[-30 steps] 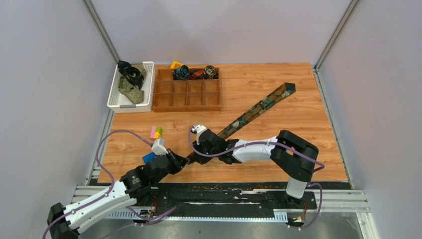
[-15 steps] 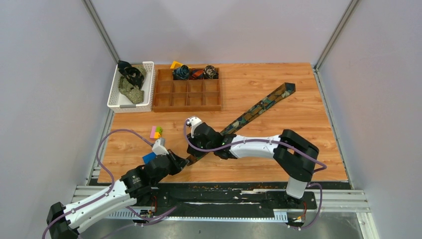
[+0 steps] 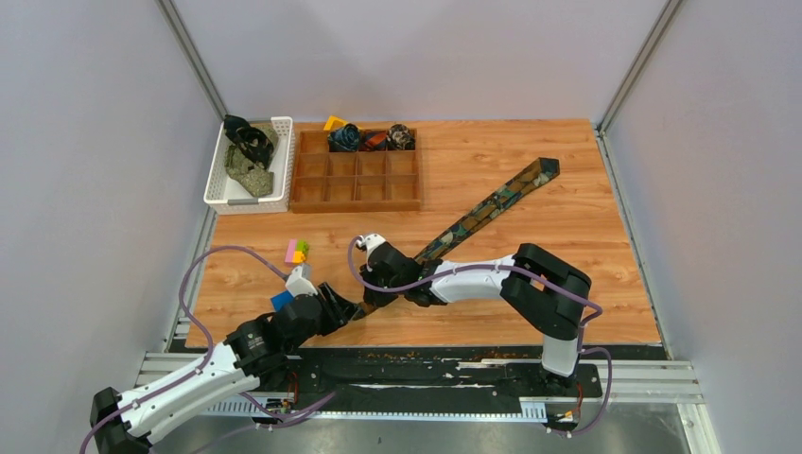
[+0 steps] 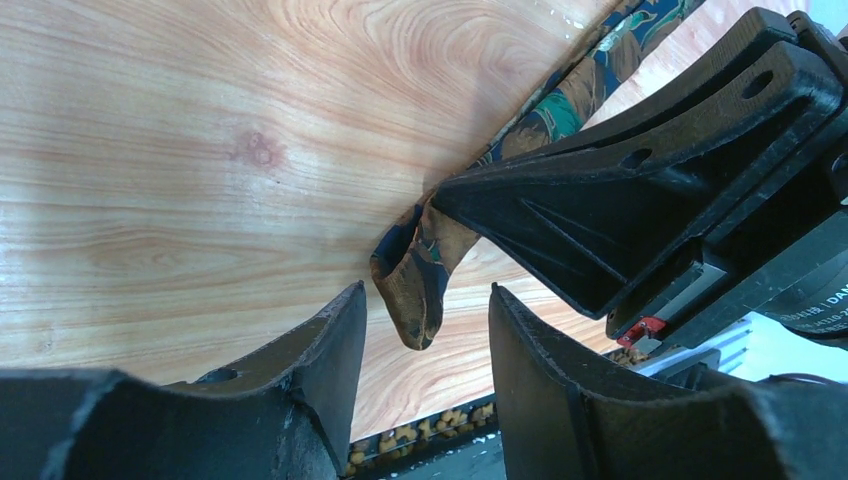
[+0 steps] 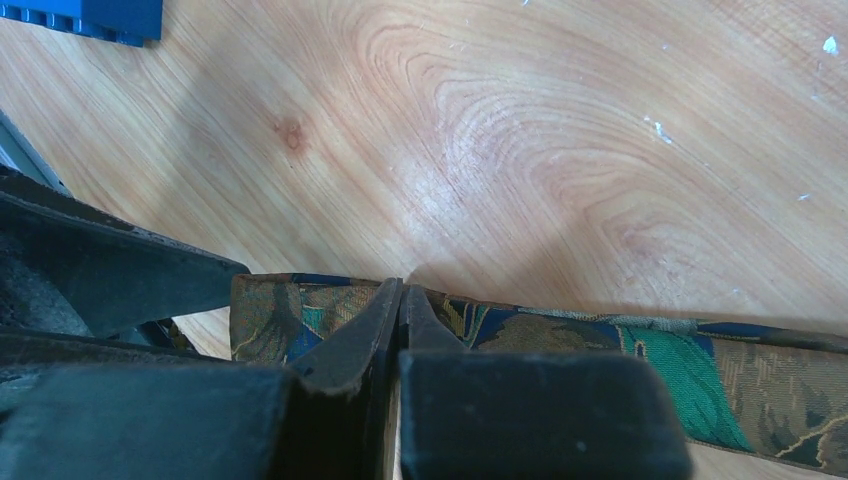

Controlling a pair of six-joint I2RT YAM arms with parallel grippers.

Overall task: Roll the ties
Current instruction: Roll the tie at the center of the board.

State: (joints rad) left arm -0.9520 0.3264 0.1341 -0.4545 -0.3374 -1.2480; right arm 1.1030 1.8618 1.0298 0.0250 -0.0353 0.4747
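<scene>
A long green-brown and navy patterned tie (image 3: 482, 210) lies diagonally across the wooden table, its pointed end at the far right. Its near end (image 4: 415, 280) is folded over into a small loop. My right gripper (image 3: 371, 291) is shut, and its closed fingertips (image 5: 402, 290) press down on the tie (image 5: 700, 370) just behind that fold. My left gripper (image 3: 348, 307) is open. Its fingers stand on either side of the folded end (image 4: 425, 300) with a gap on each side. More ties (image 3: 248, 156) lie in the white basket.
A white basket (image 3: 236, 200) stands at the far left, beside a wooden compartment tray (image 3: 357, 180) that holds rolled ties (image 3: 345, 137) in its back row. Small pink, green and yellow blocks (image 3: 297, 251) and a blue block (image 3: 282, 300) lie near my left arm.
My left gripper has opened and let go of the tie's folded end. My right gripper has slid a little along the tie toward the near left, still shut.
</scene>
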